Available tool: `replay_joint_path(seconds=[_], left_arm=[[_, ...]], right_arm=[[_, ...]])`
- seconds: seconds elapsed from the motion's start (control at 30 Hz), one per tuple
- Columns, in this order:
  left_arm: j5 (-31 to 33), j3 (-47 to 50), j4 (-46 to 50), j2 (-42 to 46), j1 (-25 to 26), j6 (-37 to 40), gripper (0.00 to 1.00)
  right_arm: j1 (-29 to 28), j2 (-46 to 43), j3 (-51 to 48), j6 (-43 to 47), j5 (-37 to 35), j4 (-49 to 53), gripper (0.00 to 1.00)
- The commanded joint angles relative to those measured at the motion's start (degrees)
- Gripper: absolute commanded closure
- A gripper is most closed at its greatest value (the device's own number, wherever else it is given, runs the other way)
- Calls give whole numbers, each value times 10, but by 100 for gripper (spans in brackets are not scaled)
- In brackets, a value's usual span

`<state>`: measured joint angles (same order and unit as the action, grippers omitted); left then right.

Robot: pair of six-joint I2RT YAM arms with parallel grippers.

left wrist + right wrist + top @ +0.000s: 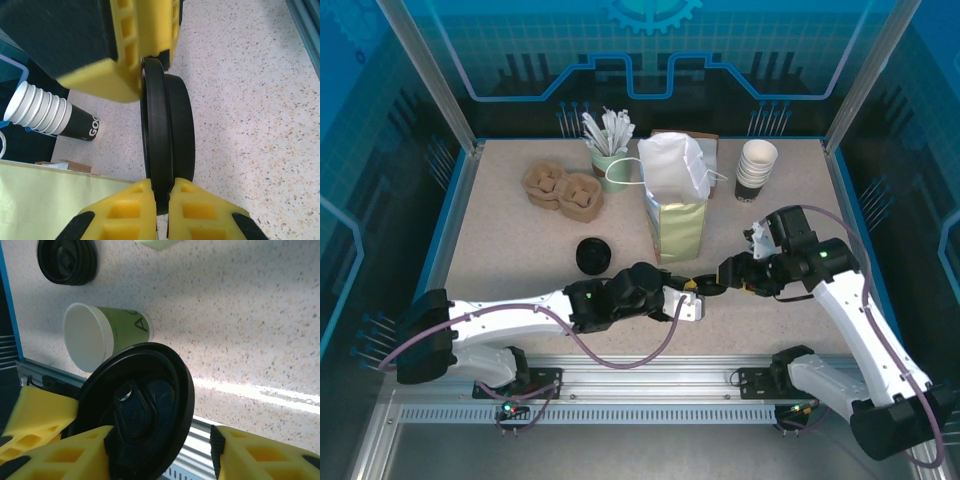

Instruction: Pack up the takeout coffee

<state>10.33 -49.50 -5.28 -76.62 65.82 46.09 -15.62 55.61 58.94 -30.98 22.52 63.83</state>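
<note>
The left pincer was clamped together on the rim of a round black plastic lid, which it held on edge above the speckled bench. The right pincer sat on the far side of the same lid with its yellow fingers apart, one of them plainly clear of the rim, so the left alone appeared to carry the lid.

Beyond the lid, the small olive-green paper cup stood upright on the bench near the front rail, uncapped, its white inside facing the right wrist camera and looking dry. The takeout coffee was thus in two parts and neither was in the tall light-green paper bag, which stood open-topped further back.

The lid was probably very light, thin and slick. It would be stiff round the rim but springy across the face, so an edge grip like this one suited it (a hard squeeze might still make it pop out sideways). The cup was probably just as light, with a soft wall that would crush easily, and it could tip over where it stood. The safest hold seemed to be a gentle one across the wall just below the rolled lip, where paper is firmest.

A loose stack of black lids lay further along the bench, and a stack of white-rimmed cups stood beside the bag.
</note>
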Motion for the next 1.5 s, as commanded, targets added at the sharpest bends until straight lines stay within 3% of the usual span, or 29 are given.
replay_joint_path(seconds=[0.0, 0.27, 0.53, 0.87, 1.47], left_arm=[[-8, -27, 24, 25, -11, -43, 95], [-75, -49, 99, 71, -43, -167, 97], [-187, -87, 217, 101, -75, -326, 97], [-281, -99, 289, 140, -137, -488, 97], [-467, -75, 331, 150, -316, -701, 98]], right_arm=[[20, -31, 31, 9, -12, 2, 44], [35, -99, 31, 34, -24, -43, 44], [35, -156, -21, 32, 29, -139, 46], [32, -177, -94, -6, 113, -268, 47], [-69, -130, -191, -83, 86, -396, 50]])
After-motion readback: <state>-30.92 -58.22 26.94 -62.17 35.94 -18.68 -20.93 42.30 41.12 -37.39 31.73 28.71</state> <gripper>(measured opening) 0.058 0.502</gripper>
